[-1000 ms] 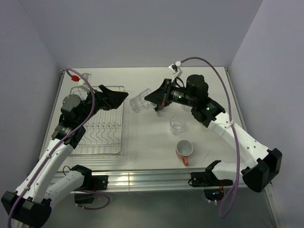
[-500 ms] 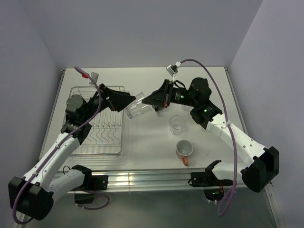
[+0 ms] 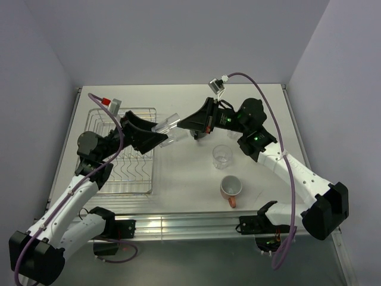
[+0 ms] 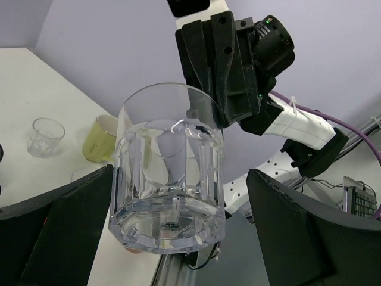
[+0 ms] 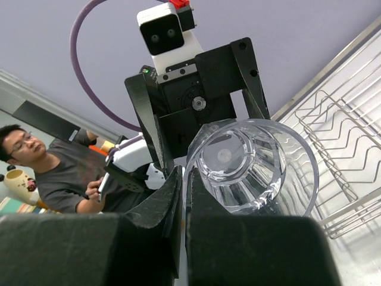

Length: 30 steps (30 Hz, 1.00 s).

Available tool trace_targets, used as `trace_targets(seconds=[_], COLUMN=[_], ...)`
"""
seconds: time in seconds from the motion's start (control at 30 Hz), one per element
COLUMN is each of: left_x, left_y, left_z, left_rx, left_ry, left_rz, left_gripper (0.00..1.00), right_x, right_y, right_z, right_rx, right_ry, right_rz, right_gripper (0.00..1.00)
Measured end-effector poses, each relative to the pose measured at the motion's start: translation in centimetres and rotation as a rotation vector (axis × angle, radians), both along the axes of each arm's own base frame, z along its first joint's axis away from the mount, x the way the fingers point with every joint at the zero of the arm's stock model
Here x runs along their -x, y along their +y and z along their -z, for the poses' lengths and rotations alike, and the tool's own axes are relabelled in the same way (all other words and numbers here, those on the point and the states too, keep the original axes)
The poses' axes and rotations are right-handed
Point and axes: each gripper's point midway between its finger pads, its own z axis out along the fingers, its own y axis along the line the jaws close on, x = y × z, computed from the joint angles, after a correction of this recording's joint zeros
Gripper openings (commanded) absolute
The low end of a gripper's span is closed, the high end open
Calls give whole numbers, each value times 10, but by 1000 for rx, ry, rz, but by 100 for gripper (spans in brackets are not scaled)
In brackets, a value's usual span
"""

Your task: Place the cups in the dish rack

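White table (image 3: 178,182), silver wire dish rack (image 3: 128,170) at its left, left pincer (image 3: 158,133) spread wide either side of a clear tumbler (image 3: 168,127) in the air over the rack's right edge, right pincer (image 3: 186,125) pinching its rim, orange mug (image 3: 231,187) and second tumbler (image 3: 222,156) standing right of the rack.

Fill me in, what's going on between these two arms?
The right pincer is shut on the rim of a clear glass tumbler, holding it in the air near the dish rack. The left pincer is wide open with a finger on each side of that tumbler, not gripping it. It looks like a handover. Another tumbler and an orange mug stand on the table.
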Motion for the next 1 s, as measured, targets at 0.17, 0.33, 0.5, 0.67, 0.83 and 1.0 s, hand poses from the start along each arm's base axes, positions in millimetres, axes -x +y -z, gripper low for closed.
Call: trace_targets(seconds=[0.17, 0.33, 0.5, 0.67, 0.83, 1.0], left_x=[2, 3, 1, -5, -8, -9], left_y=[0, 0, -1, -2, -2, -3], left_z=[-2, -2, 0, 8, 12, 13], left_rx=[2, 7, 7, 2, 0, 3], left_ry=[-9, -12, 0, 30, 50, 68], left_rz=[4, 7, 8, 5, 7, 12], left_gripper=[99, 99, 92, 81, 60, 5], right_x=[1, 0, -2, -5, -6, -8], right_y=[-1, -1, -2, 0, 0, -1], right_z=[-3, -5, -4, 0, 1, 2], right_rx=[-12, -19, -25, -20, -19, -15], right_ry=[5, -2, -1, 17, 17, 11], right_rz=[-6, -4, 1, 2, 4, 12], right_gripper=[0, 0, 0, 0, 0, 0])
